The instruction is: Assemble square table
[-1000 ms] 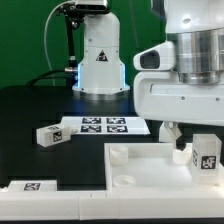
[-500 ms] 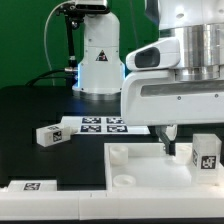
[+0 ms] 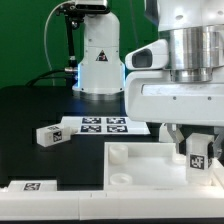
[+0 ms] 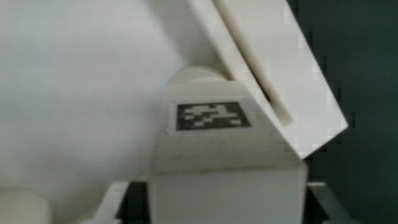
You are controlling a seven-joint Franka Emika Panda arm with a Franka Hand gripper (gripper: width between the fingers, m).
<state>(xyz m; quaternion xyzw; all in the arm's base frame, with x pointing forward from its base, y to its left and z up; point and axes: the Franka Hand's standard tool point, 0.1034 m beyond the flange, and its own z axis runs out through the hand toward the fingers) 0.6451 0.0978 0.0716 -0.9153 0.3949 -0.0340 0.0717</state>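
Note:
The white square tabletop (image 3: 140, 165), with raised rim and round corner sockets, lies at the front of the exterior view. A short white leg (image 3: 198, 158) with a black-and-white tag stands on it near the exterior view's right. My gripper (image 3: 198, 148) points straight down over this leg, one finger on each side, and is shut on it. In the wrist view the tagged leg (image 4: 214, 150) fills the space between my gripper's (image 4: 217, 205) fingers, with the tabletop's floor (image 4: 71, 90) and rim (image 4: 267, 70) behind it.
Another tagged leg (image 3: 47, 135) lies on the black table at the exterior view's left. The marker board (image 3: 100, 125) is behind it. A long white bar runs along the front left, with a tagged leg behind it. The robot base (image 3: 100, 60) stands at the back.
My gripper has shifted slightly at the same height over the leg and its jaws have closed from wide open onto it. The leg has shifted slightly toward the exterior view's left.

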